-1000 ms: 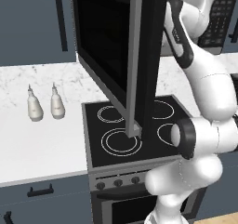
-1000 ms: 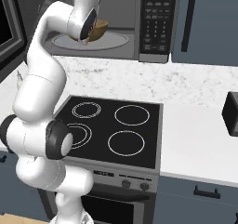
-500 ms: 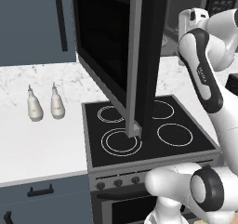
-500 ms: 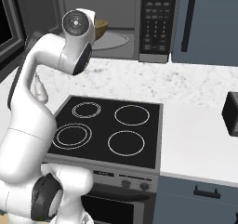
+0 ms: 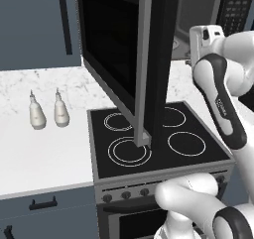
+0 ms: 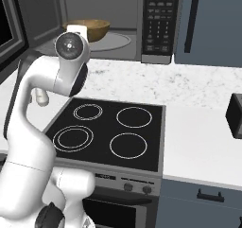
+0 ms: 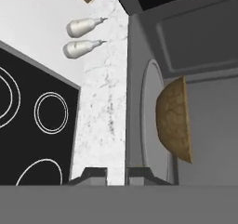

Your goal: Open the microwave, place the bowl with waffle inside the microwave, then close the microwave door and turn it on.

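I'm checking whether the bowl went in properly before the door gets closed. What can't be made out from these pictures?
- Waffle: the bowl sits on the microwave turntable, but the right base view and hand view show only its wooden outside.
- Gripper fingers: only their tips show, at the hand view's bottom edge.
- Keypad labels: too small in the right base view.
- Microwave door: top cut off in the left base view.

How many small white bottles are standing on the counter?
2. Both stand side by side on the white counter left of the stove: left bottle, right bottle. Others may be hidden.
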